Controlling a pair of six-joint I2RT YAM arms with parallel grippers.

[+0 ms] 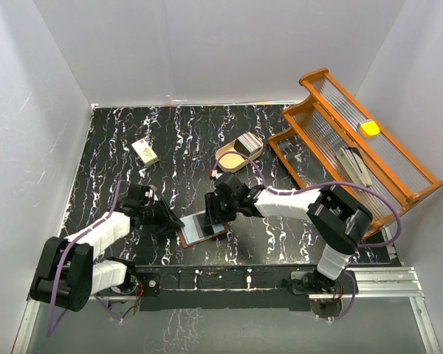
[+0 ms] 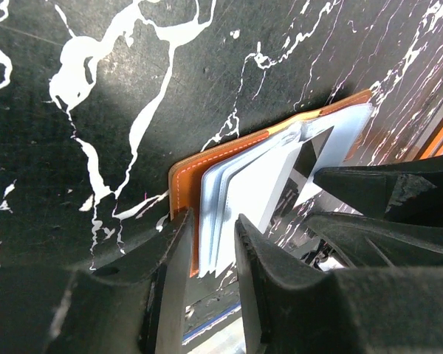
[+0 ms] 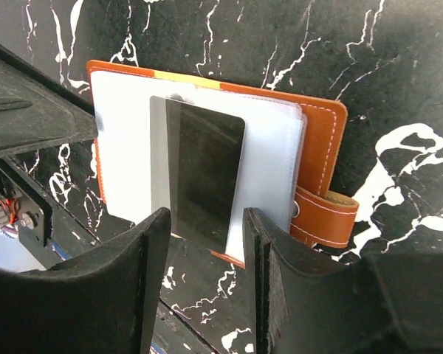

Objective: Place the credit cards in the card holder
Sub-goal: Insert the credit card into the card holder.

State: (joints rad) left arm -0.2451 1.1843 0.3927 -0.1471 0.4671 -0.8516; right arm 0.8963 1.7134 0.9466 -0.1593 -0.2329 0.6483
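The black marbled worktop (image 1: 133, 125) carries an orange rack (image 1: 313, 77) far on the right, which has no part in this step. Near the front edge, between both arms, the card holder (image 1: 203, 227) lies open, its clear pockets facing up so that a card can slide in flat.

The left pincer (image 2: 213, 225) sits astride one edge of the holder, with the leather cover and the pockets squeezed between its fingers. I judge this is to stop the holder from sliding when it is pushed.

The right pincer (image 3: 207, 217) is part open over one dark credit card (image 3: 203, 162), which lies flat on the pockets. I cannot tell if the card is already under the film. More cards (image 1: 249, 144) seem to wait in the beige tray (image 1: 220, 158) behind.
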